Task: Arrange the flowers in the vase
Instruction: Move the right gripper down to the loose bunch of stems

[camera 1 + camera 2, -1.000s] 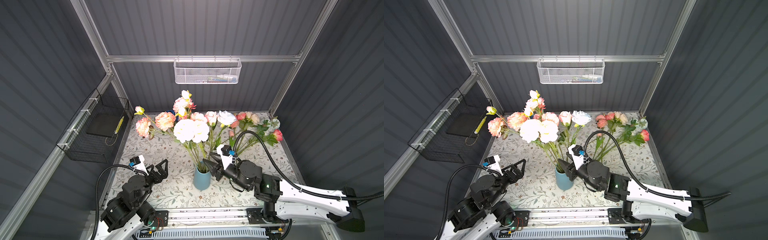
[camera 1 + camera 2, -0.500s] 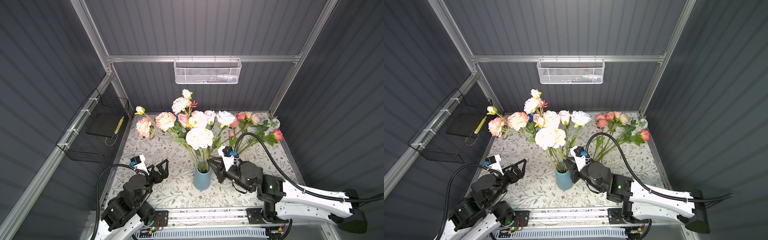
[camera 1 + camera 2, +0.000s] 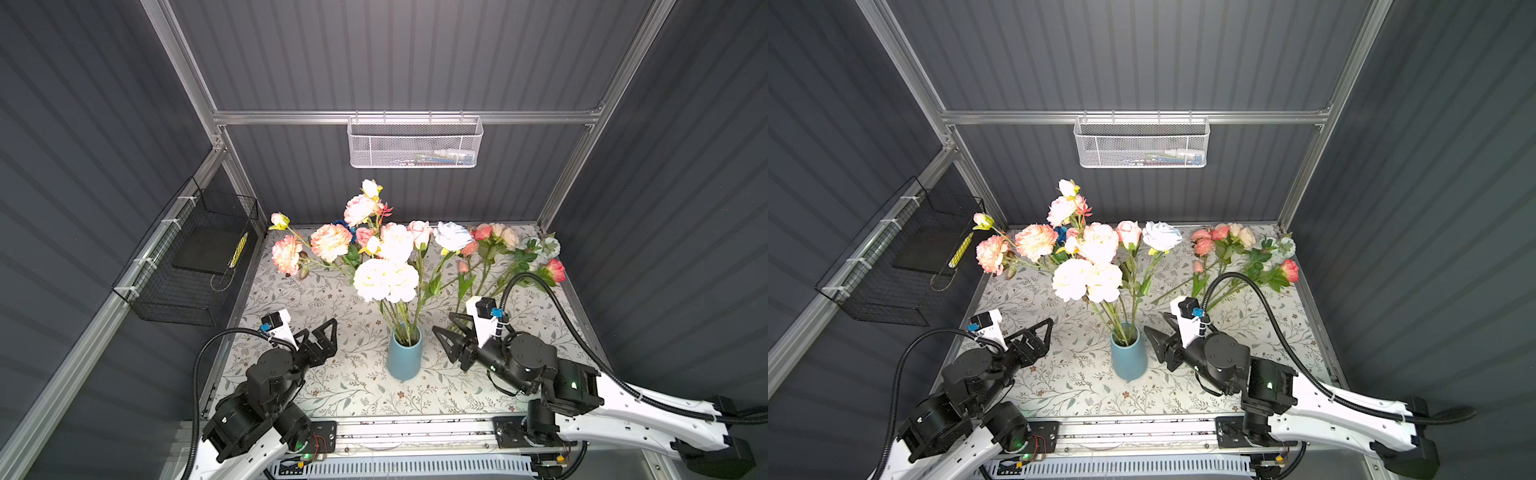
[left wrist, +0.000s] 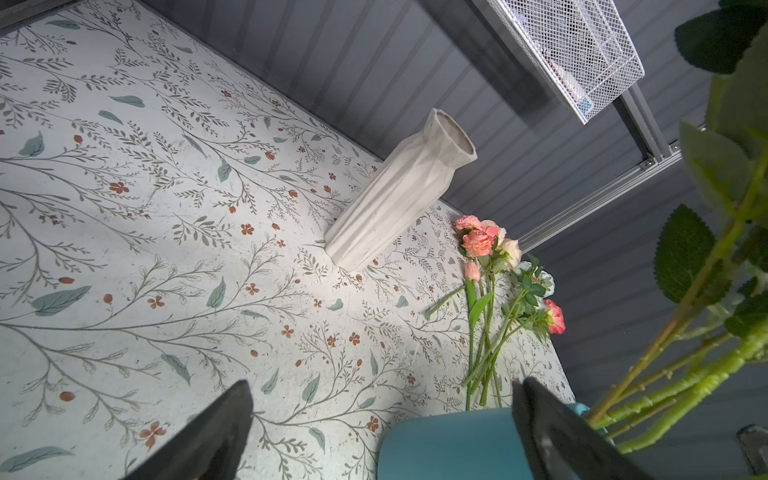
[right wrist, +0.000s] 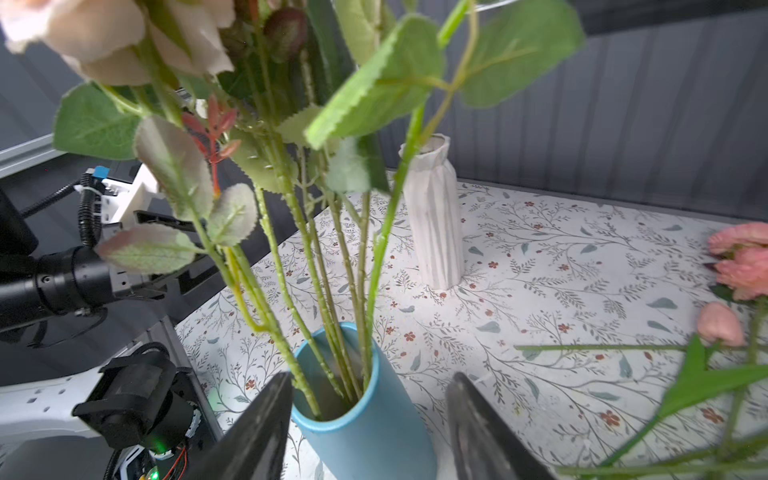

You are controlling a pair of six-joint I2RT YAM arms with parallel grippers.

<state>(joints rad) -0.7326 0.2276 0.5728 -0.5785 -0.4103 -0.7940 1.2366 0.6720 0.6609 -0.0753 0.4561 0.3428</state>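
The blue vase (image 3: 404,361) looked matt & smooth; the white vase (image 4: 399,195) chalky, rough-ish. The flowers (image 3: 384,280) had cloth petals, plastic stems. The tablecloth (image 3: 357,386) was matt w/ faint sheen. The mesh basket (image 3: 413,145) was white-painted metal, the frame (image 3: 291,117) brushed alum.

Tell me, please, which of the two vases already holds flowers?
The blue vase at the front holds a bunch of flowers; the white ribbed vase farther back stands empty.

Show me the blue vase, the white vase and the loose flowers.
blue vase (image 3: 404,361): a top view, middle of its body.
white vase (image 4: 395,201): left wrist view, its ribbed side.
loose flowers (image 4: 477,243): left wrist view, a pink bloom.
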